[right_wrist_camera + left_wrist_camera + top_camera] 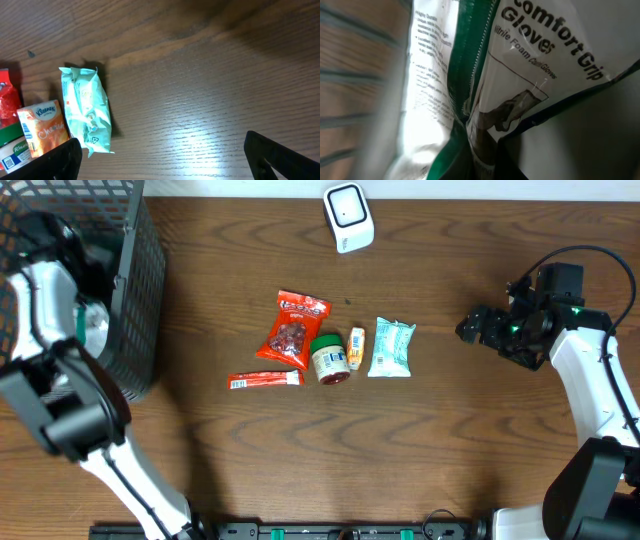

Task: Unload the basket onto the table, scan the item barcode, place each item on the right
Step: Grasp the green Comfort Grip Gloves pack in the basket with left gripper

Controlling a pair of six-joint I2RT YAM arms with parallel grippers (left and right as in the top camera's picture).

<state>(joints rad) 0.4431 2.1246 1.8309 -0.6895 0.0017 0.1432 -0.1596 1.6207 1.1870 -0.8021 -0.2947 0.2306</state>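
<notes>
Wooden table (450,460) seen from above, with the two arms at its sides. The black mesh basket (140,300) stands at the far left corner, and the left arm (45,300) reaches down into it, where the left gripper itself is visible from above. The right gripper (468,328) hovers well apart at the right side, fingers spread wide and empty. The white scanner (348,217) sits at the far edge near the middle, to the right of the basket. The task's item is judged to be the glove packet (540,65) inside the basket, which fills the left wrist view. The left fingers are pressed together. Their dark tips show, and the film puckers toward the bottom centre of that view, which suggests they pinch the packet there. The packet's lettering runs aslant across the view. How its long axis lies cannot be told, and no barcode shows on the visible face. The coming move therefore turns on lifting the packet clear of the basket wall and carrying it rightward to the scanner, a job for the left arm, which is by far the nearer. Legible print includes "Comfort Grip Gloves" and, smaller, "Nitrile Foam". In mid-table lie a red snack bag (292,330), a mint-green pack (391,347) with its long axis running near to far, a green-lidded jar (329,358), a small orange pack (356,348) marked "Коровка", and a red stick (265,380).
</notes>
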